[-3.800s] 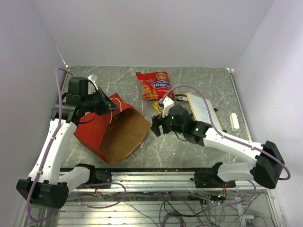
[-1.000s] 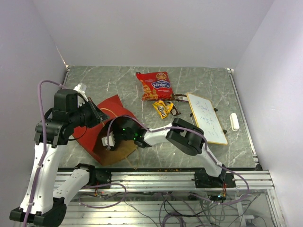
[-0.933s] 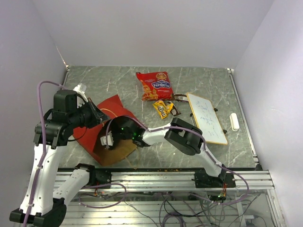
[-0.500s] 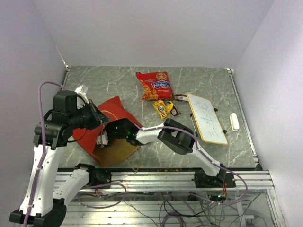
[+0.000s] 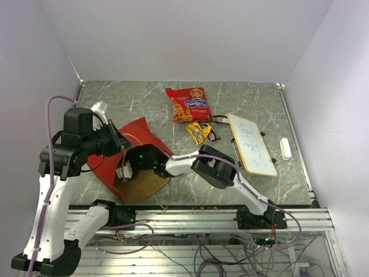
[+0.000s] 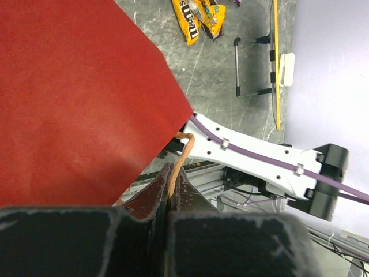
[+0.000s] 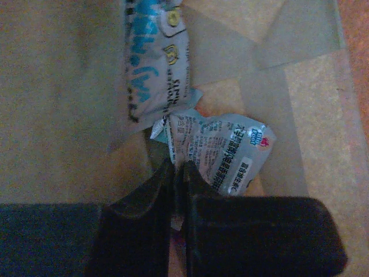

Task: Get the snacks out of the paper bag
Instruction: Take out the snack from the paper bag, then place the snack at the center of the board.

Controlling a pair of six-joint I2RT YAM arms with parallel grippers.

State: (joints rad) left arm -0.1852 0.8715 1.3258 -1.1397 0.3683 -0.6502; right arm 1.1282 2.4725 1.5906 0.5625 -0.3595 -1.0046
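The right arm (image 5: 184, 163) plugs the mouth of the paper bag (image 5: 140, 130) (tight inside).

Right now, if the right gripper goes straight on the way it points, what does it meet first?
The crumpled silvery-blue wrapper inside the paper bag: its edge sits right at the tips of the right gripper, possibly touching. Beyond it lies a second wrapper; depth unclear.

Wrappers (image 7: 216, 153) lie inside the paper bag (image 5: 131, 134) at left, large packet (image 5: 188, 104) behind, board (image 5: 251, 143) at right, small packets (image 5: 200, 133) between.
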